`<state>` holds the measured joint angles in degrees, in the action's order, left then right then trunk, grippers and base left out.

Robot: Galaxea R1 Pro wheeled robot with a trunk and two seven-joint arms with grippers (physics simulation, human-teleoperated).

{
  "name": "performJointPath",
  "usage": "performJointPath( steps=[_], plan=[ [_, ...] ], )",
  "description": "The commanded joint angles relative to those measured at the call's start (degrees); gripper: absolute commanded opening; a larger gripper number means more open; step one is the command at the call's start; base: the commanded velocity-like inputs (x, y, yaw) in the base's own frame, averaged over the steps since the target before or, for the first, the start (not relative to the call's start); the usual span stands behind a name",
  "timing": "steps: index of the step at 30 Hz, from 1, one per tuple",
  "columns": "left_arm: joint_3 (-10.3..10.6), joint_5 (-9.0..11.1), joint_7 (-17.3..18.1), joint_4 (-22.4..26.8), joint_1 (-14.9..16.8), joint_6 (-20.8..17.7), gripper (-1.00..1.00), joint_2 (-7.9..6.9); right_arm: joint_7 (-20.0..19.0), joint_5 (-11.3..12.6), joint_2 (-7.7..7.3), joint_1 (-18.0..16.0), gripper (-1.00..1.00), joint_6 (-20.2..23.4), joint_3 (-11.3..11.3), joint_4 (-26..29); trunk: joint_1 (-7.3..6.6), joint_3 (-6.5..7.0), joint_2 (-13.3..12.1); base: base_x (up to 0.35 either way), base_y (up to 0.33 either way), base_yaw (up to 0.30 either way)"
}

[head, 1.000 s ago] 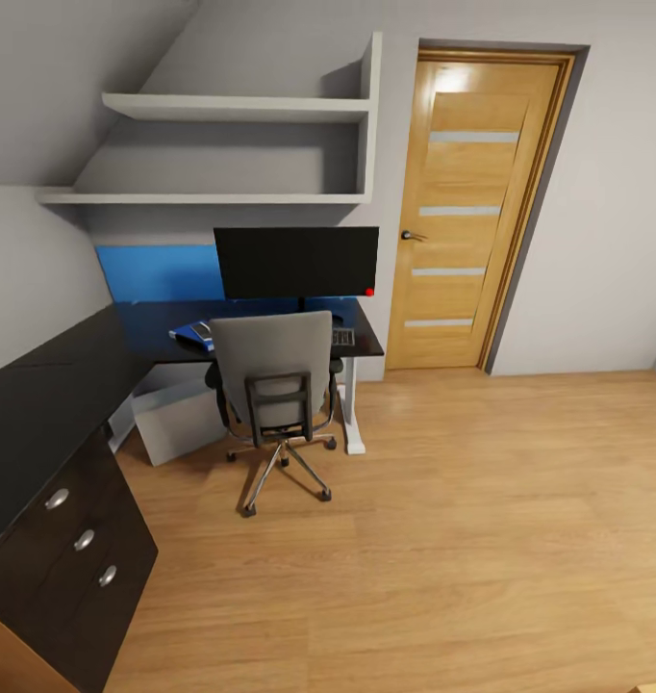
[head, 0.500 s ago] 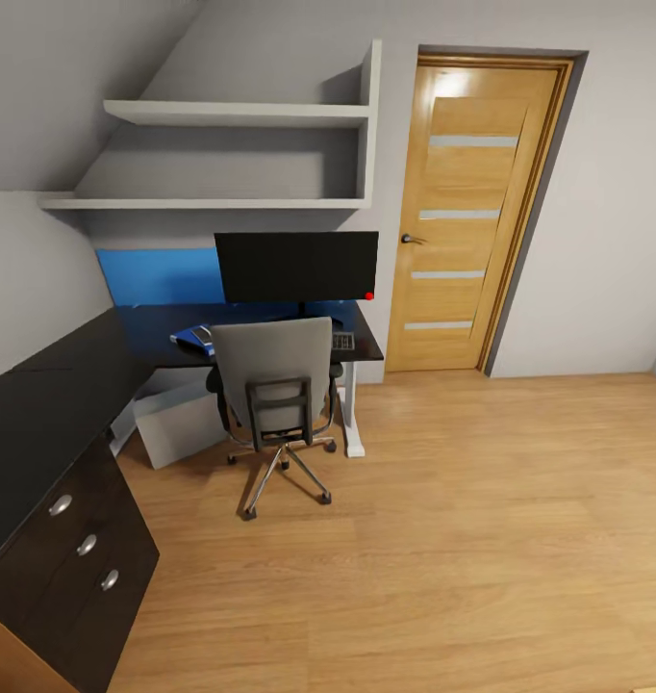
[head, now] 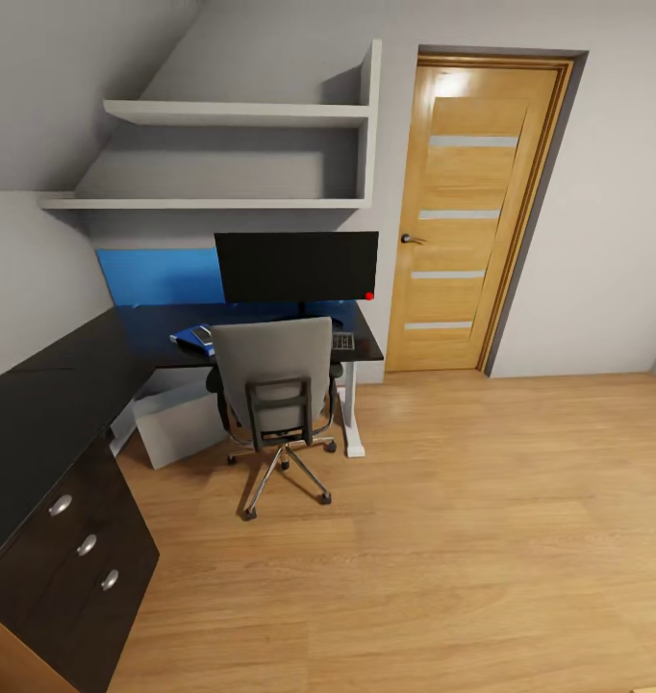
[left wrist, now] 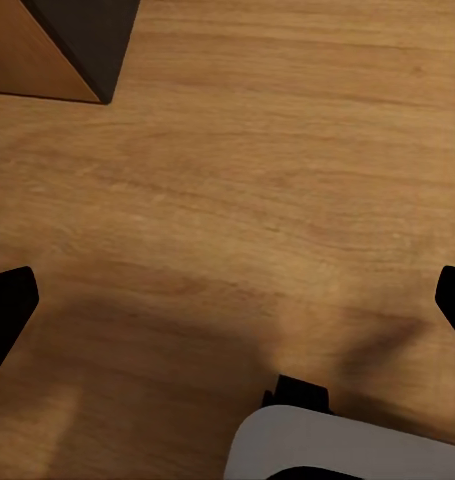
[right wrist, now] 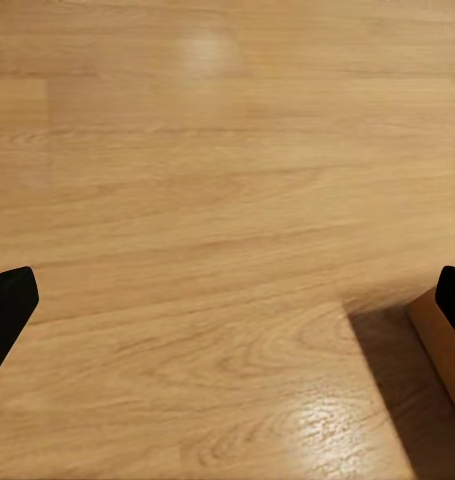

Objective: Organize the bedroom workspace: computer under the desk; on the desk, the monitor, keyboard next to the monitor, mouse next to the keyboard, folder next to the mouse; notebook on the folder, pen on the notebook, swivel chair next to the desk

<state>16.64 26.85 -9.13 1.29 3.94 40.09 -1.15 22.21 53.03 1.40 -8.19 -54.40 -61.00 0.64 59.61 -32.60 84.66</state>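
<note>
Standing at the desk (head: 68,385), the swivel chair (head: 273,385) hides part of the folder (head: 193,337); thin and slippery, it is best pinched by one edge; both claws are spread wide, empty

Keyboard (head: 343,339), folder (head: 193,337) mostly behind swivel chair (head: 273,385).

**A:** where's everything sitting rn?

**B:** black monitor (head: 296,267) upright on the black L-shaped desk (head: 49,395). Blue folder (head: 191,338) lies flat on the desktop, keyboard (head: 342,340) peeks out right of the grey swivel chair (head: 274,385), which is tucked in, back toward us. Grey-white computer (head: 177,423) sits on the floor under the desk.
</note>
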Motion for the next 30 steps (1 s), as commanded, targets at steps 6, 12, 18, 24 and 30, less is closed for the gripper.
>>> performJointPath(
  steps=[6,12,18,24,30],
  plan=[
    [0.62,0.08,-0.25,0.03,0.03,0.02,1.00,0.07,0.55,0.06,0.01,-0.01,1.00,-0.01,-0.51,0.00,0.00,-0.06,0.03,0.000,0.000,0.000],
    [0.67,0.05,-0.20,0.03,0.02,-0.04,1.00,0.21,0.55,0.06,0.01,-0.02,1.00,-0.01,-0.52,-0.02,0.00,-0.06,0.03,0.000,0.000,0.000],
    [0.68,0.05,-0.19,0.03,0.02,-0.09,1.00,0.20,0.55,0.06,0.01,0.00,1.00,-0.01,-0.51,-0.03,0.00,-0.06,0.03,0.000,0.000,0.000],
    [0.68,0.05,-0.18,0.03,0.02,-0.09,1.00,0.24,0.55,0.06,0.01,-0.02,1.00,-0.01,-0.52,-0.03,0.00,-0.06,0.03,0.000,0.000,0.000],
    [0.68,0.05,-0.18,0.03,0.03,-0.10,1.00,0.24,0.56,0.04,0.01,-0.01,1.00,-0.01,-0.49,-0.03,0.00,-0.06,0.03,0.000,0.000,0.000]
  ],
)
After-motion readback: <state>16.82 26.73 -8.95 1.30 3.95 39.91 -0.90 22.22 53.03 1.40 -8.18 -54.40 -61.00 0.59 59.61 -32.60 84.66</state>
